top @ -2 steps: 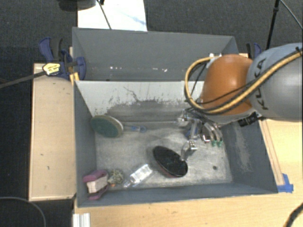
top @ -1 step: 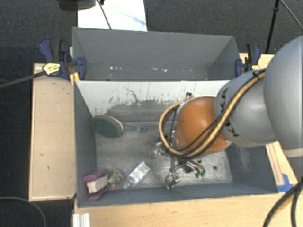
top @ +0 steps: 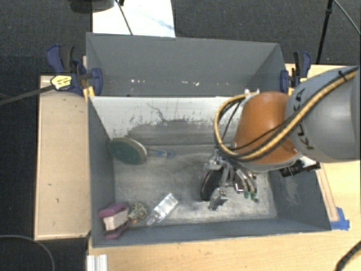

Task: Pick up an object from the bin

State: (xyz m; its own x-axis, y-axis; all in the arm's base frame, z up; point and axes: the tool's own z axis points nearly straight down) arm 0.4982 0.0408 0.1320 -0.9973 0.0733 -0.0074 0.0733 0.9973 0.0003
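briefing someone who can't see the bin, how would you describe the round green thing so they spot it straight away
In the grey bin, look by the left wall, partway up the floor. A flat round green disc lies there with a thin blue handle pointing right. It lies apart from the purple thing and clear wrapper in the near left corner, and is bigger than the small round ball between them.

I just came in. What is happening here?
A robot arm reaches into the grey bin from the right; its tool is low over the floor, right of the middle. A round green brush lies left of it; a purple thing and a clear wrapper lie in the near left corner.
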